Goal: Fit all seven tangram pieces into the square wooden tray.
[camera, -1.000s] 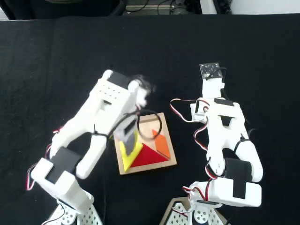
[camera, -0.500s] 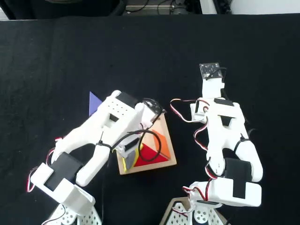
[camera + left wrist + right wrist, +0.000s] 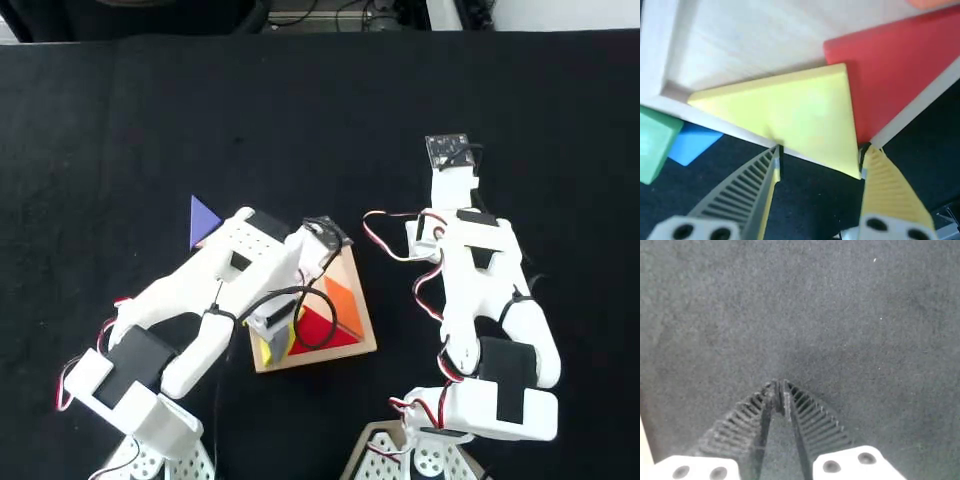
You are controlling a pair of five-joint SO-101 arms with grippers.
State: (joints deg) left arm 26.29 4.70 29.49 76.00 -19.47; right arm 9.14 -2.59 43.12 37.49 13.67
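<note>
The square wooden tray (image 3: 362, 345) lies between the two arms; its bare floor (image 3: 765, 40) shows in the left wrist view. In it lie a red triangle (image 3: 325, 330) (image 3: 900, 75) and an orange piece (image 3: 343, 297). My left gripper (image 3: 270, 335) (image 3: 820, 150) is low over the tray's near-left side, shut on one corner of the yellow triangle (image 3: 800, 112) (image 3: 262, 348), which rests tilted across the tray's rim (image 3: 685, 112). A green piece (image 3: 652, 145) and a blue piece (image 3: 692, 145) lie just outside that rim. My right gripper (image 3: 779, 387) is shut over bare black cloth.
A purple triangle (image 3: 203, 220) lies on the black cloth up and left of the tray, beside the left arm. The right arm (image 3: 485, 300) is folded to the right of the tray, with cables (image 3: 390, 235) looping toward it.
The left arm has drawn back and swung lower over the tray's near-left side, uncovering the purple triangle. The right arm has stayed still.
</note>
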